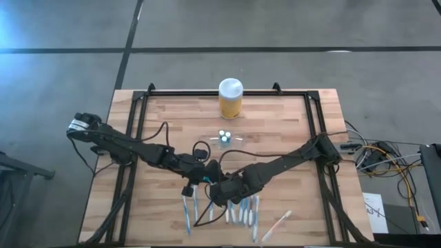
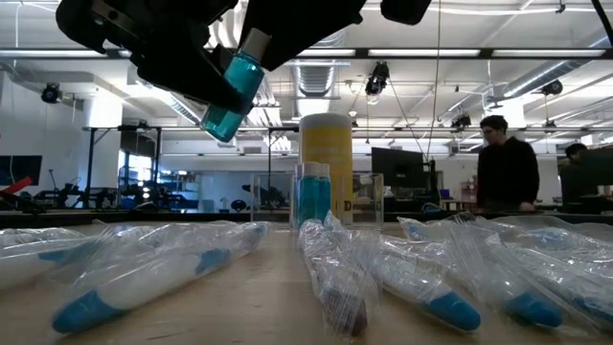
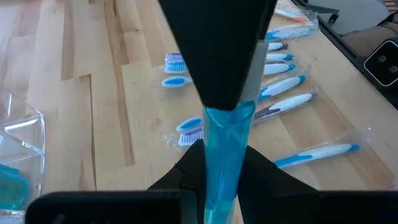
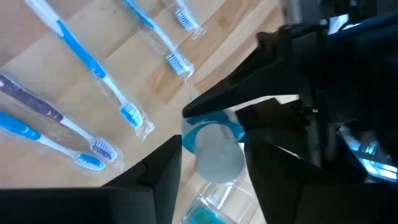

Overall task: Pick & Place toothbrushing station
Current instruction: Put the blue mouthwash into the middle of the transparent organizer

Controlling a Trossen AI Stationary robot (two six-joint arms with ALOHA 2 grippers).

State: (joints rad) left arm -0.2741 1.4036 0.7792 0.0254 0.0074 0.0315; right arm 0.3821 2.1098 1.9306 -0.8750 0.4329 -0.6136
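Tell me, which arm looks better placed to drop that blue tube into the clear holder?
Left, probably. Its end effector clamps the blue tube, and the clear holder stands nearby. The right end effector merely sits at the tube's cap.

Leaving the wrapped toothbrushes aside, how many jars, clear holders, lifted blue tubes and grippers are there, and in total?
Yellow jar: 1
Clear holder: 1
Blue tube, lifted: 1
Grippers: 2, the left gripper holding the blue tube, the right gripper beside it
Total: 5
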